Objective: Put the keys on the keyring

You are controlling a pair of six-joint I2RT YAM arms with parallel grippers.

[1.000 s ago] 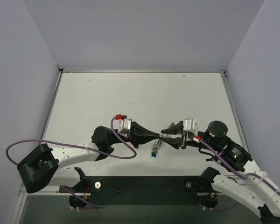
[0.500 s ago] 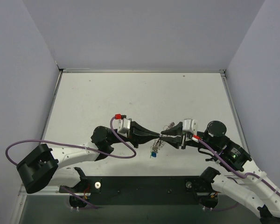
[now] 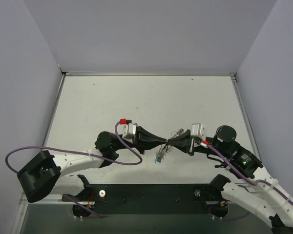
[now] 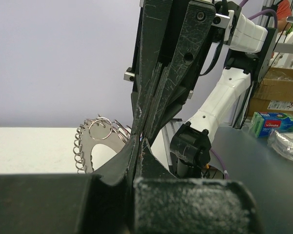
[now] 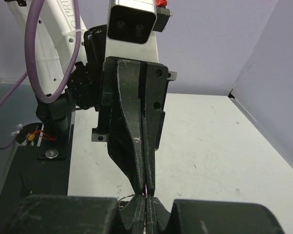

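- The left gripper and the right gripper meet tip to tip above the table, nearer its near edge and about midway along it.
- Both pincers are pressed fully together. The left one appears to nip the rim of the keyring, which is held off the surface. What the right one pinches at that same spot is hidden.
- The keys, with blue and green heads showing, dangle just below the tips on the near side.
- The step looks like feeding a key along the ring's coil.
- To do it well, the left arm should hold the ring rigid while the right arm follows the rim's curve in small moves. A hard outward pull could twist the thin ring out of the pinch.
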